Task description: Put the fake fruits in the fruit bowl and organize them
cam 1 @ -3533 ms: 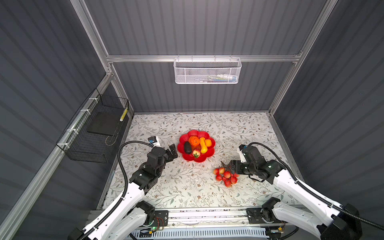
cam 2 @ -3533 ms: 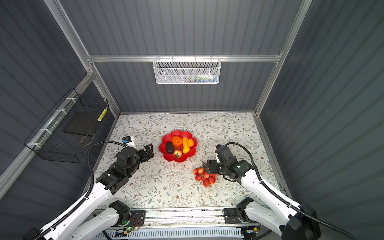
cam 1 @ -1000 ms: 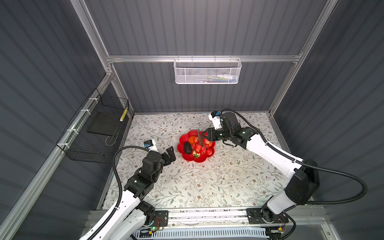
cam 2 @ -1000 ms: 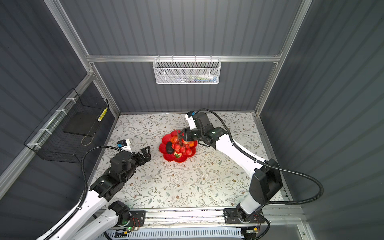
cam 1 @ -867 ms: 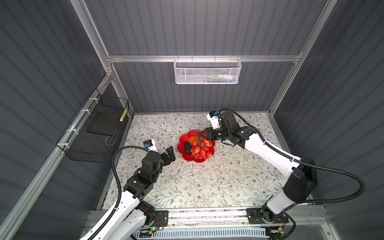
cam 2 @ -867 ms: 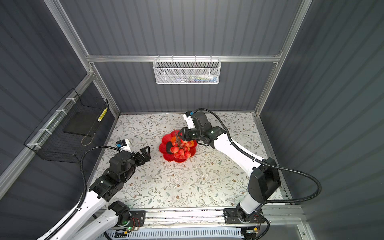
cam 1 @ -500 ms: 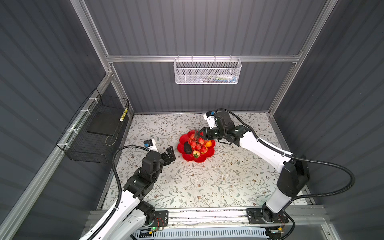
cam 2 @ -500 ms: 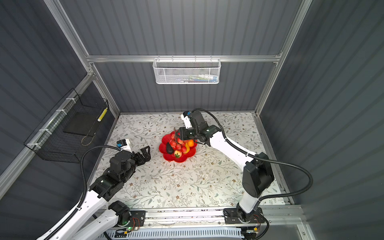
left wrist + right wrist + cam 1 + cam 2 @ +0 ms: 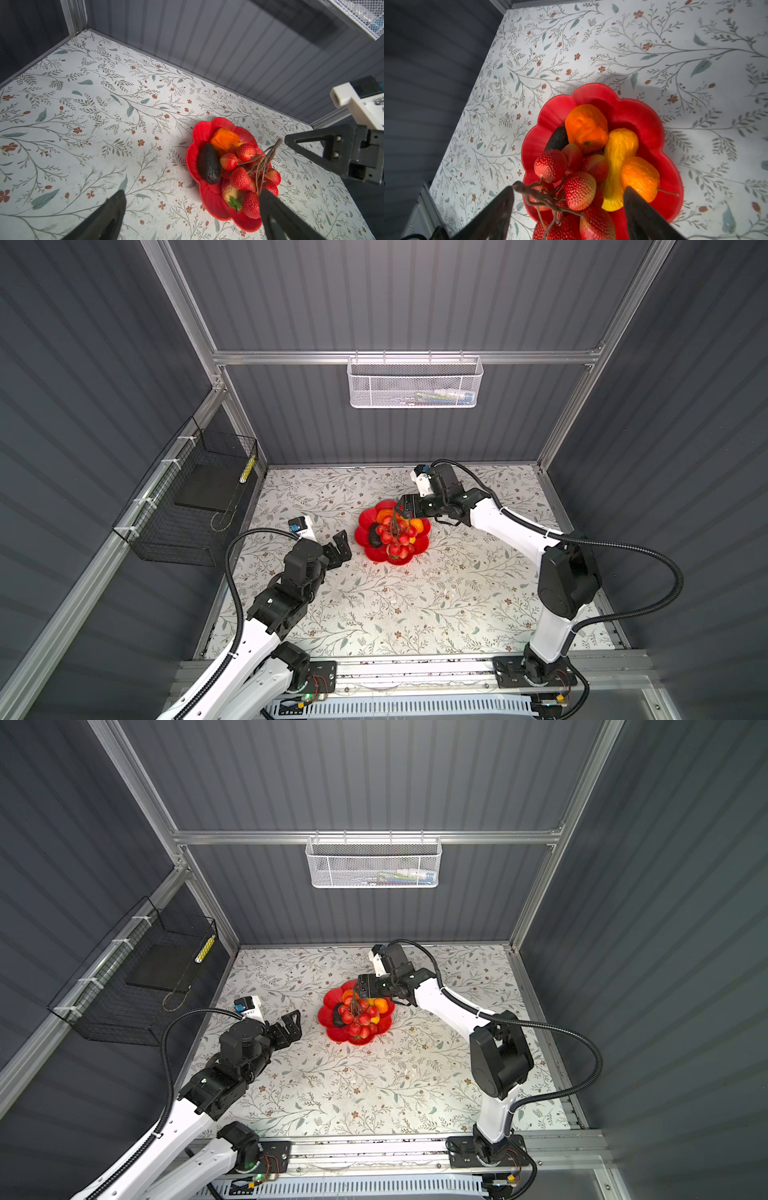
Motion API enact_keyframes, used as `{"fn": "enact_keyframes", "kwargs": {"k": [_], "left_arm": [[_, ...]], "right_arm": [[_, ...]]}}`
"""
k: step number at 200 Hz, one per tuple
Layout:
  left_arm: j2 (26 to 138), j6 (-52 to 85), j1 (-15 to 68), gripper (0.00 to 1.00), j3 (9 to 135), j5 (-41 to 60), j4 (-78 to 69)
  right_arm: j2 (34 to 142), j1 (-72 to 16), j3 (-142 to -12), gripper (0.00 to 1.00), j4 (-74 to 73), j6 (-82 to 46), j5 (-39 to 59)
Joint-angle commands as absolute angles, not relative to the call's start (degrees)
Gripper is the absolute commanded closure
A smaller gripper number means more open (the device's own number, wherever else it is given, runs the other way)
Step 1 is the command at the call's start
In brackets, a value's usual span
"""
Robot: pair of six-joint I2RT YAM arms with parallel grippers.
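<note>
- The left arm (image 9: 266, 639) rises from its base at the near left edge and bends forward, with the wrist angled toward the middle.
- The left gripper (image 9: 340, 549) has its two black fingers spread wide and grips nothing.
- The right arm (image 9: 503, 522) stands up from its base at the near right, folds sharply at the elbow, and stretches far forward and inward.
- The right gripper (image 9: 569, 199) points downward, with its jaws well apart and clamping nothing.
</note>
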State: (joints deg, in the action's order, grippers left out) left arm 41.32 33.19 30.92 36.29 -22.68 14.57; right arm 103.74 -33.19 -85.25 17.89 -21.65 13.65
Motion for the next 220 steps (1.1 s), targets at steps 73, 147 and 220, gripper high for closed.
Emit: {"fn": "enact_keyframes", "kwargs": {"k": [73,147,220], "left_arm": [[54.34,9.56,30.50,0.00,34.39,-40.26,-2.51],[80.24,-1.75,13.94,0.00,22.09,-31.91,-42.06],[96.99,1.61,4.49,0.00,25.94,-17.51,-51.92]], "right_arm": [[65.43,-23.89,-43.72,0.01,-8.91,-10.28,-8.73],[56.17,-1.84,-15.66,0.01,-33.36,-9.34,-14.88],[83.44,2.83,-11.65,0.01,-68.72,-4.88,-7.91]]}}
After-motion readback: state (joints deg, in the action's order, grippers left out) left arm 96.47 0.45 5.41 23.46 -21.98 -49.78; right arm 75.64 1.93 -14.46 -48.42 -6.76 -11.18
